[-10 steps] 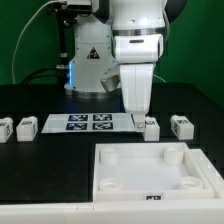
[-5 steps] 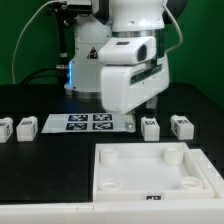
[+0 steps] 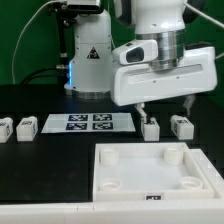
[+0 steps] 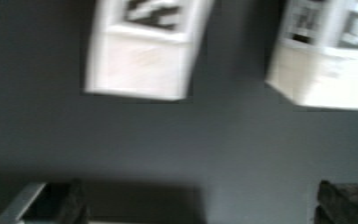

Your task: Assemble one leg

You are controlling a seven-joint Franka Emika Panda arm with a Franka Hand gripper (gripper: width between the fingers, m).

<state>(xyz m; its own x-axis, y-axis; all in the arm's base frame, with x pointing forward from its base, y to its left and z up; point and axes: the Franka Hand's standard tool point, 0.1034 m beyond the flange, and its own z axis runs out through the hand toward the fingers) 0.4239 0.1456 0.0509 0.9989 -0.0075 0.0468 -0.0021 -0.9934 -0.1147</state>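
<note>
1. Gripper (image 3: 165,107): jaws spread wide and nothing between them, so it is released. It hangs above the table (image 3: 60,160), not touching any part.
2. In the exterior view one fingertip (image 3: 143,108) sits just above the leg (image 3: 150,127). The other fingertip (image 3: 188,103) is above and slightly to the exterior view's right of the second leg (image 3: 181,125).
3. Both of those legs lie flat on the table, near each other but apart, just beyond the far edge of the white tray piece (image 3: 155,172).
4. Two more legs (image 3: 16,128) lie side by side at the exterior view's far left.
5. The marker board (image 3: 90,122) lies flat between the left pair and the right pair.
6. The tray piece is nearest the camera, with round corner sockets visible and nothing seated in them.
7. The wrist view is blurred. It shows two white leg blocks, one (image 4: 149,50) beside the other (image 4: 330,60), with tags partly visible. Cannot tell which is which.
8. Wrist view: both dark finger tips (image 4: 43,200) are clear of the blocks, with bare dark table between them.
</note>
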